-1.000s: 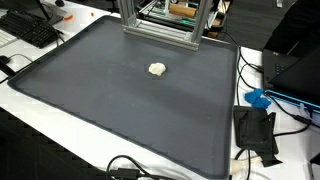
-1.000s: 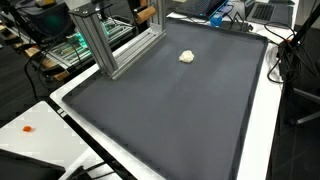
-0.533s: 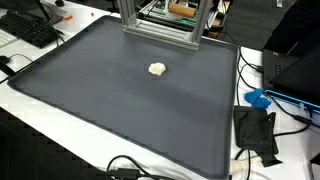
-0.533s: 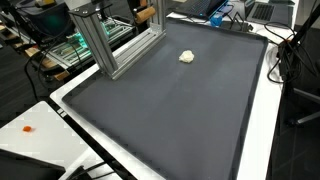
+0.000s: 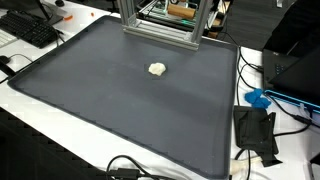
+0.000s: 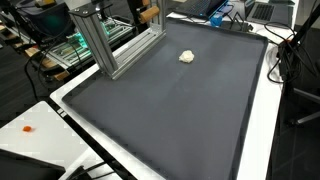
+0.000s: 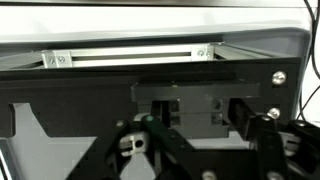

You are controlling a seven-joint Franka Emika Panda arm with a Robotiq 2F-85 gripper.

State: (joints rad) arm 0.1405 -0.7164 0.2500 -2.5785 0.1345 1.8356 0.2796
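Observation:
A small cream-coloured lump (image 5: 157,69) lies on a large dark mat (image 5: 110,110) and shows in both exterior views (image 6: 187,57). The arm and gripper do not show in either exterior view. In the wrist view the gripper (image 7: 200,135) appears as dark fingers set wide apart with a dark grey block between them. It faces a black structure and an aluminium bar (image 7: 130,57) at close range. The lump does not show in the wrist view.
An aluminium frame (image 5: 160,25) stands at the mat's far edge, seen in both exterior views (image 6: 105,40). A keyboard (image 5: 30,30), a blue object (image 5: 258,98), a black box (image 5: 255,130) and cables lie around the mat. A small orange item (image 6: 28,128) sits on the white table.

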